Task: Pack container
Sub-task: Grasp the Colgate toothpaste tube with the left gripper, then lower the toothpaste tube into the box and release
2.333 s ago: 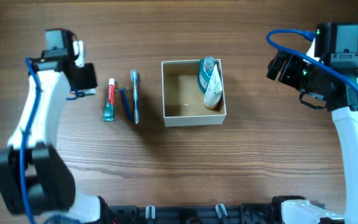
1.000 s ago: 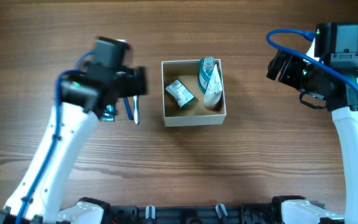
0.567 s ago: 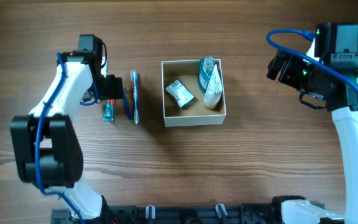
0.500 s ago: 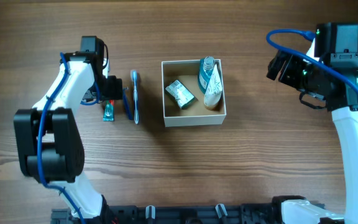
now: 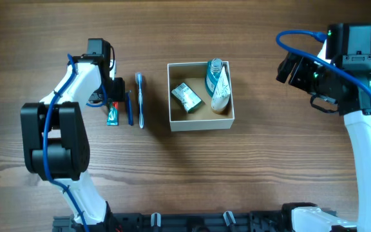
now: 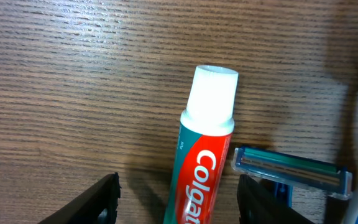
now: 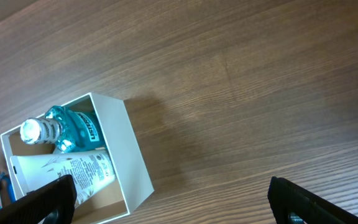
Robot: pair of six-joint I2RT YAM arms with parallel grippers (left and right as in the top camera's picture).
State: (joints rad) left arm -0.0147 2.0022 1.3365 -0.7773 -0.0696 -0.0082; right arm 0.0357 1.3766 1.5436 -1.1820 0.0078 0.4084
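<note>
The container, a square white-walled cardboard box with a tan inside, sits mid-table and shows in the right wrist view. It holds a green-and-white soap packet, a teal bottle and a white tube. A red-and-green toothpaste tube lies left of the box, also in the overhead view, with a blue razor and a toothbrush beside it. My left gripper is open, its fingers either side of the toothpaste tube. My right gripper is open and empty, well right of the box.
The wood-grain table stretches around the box. The razor and toothbrush lie close together between the toothpaste and the box's left wall. The right arm hangs over the far right.
The left arm dropped the soap packet into the box, drew back left and came down over the toothpaste tube. The right arm has not moved.
</note>
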